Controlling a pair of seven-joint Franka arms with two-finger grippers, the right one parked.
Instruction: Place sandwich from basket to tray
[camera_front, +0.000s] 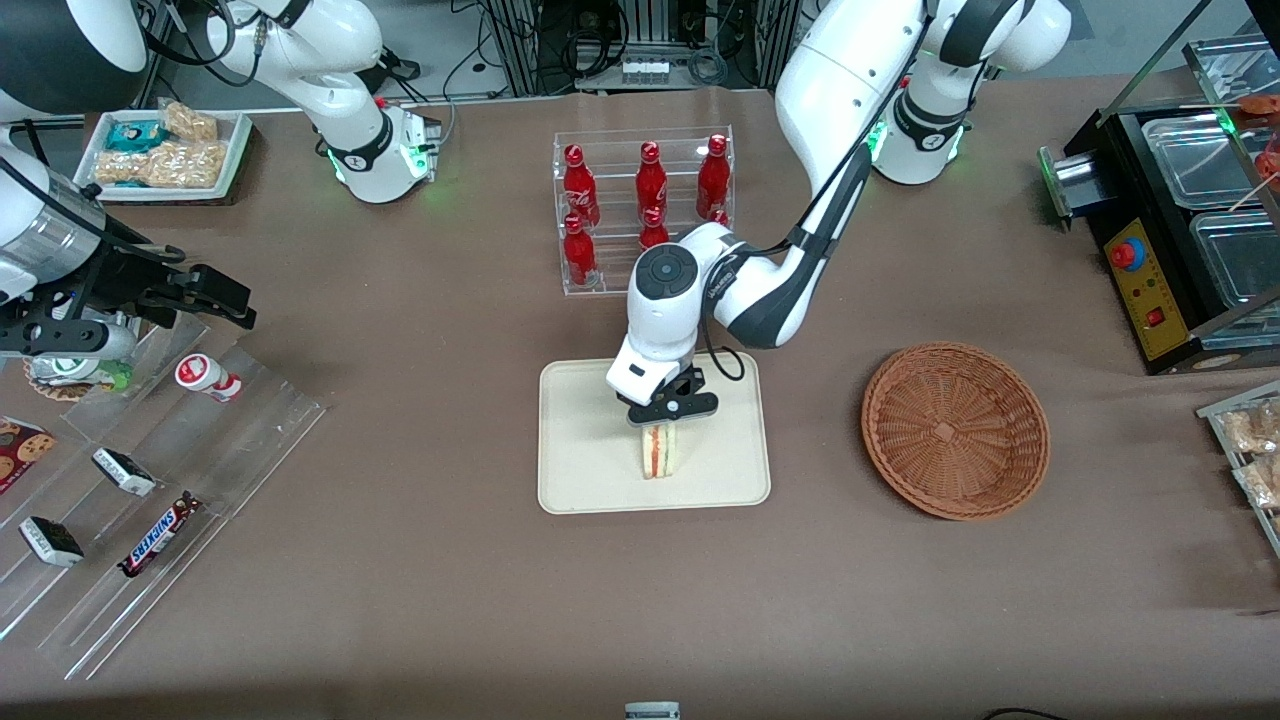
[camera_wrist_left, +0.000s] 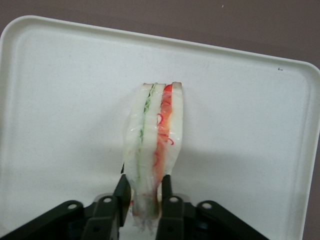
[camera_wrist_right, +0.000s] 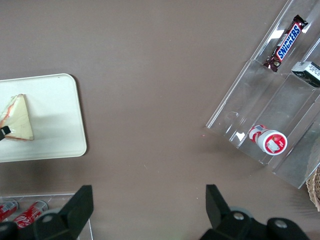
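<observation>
— Where do we see the pale triangular sandwich wedge?

— Standing on edge on the cream rectangular tray, pinched at its upper end between the fingers of our tool.

— And the round reddish-brown wicker basket?

— On the counter, toward the working arm's end.

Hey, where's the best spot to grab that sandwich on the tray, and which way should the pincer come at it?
Probably from above, across the flat bread faces. The sandwich stands on edge on the tray with its filling stripes facing up, so its two broad sides suit opposing fingers. The pincer is shut on it that way now, near one end of the wedge.
</observation>
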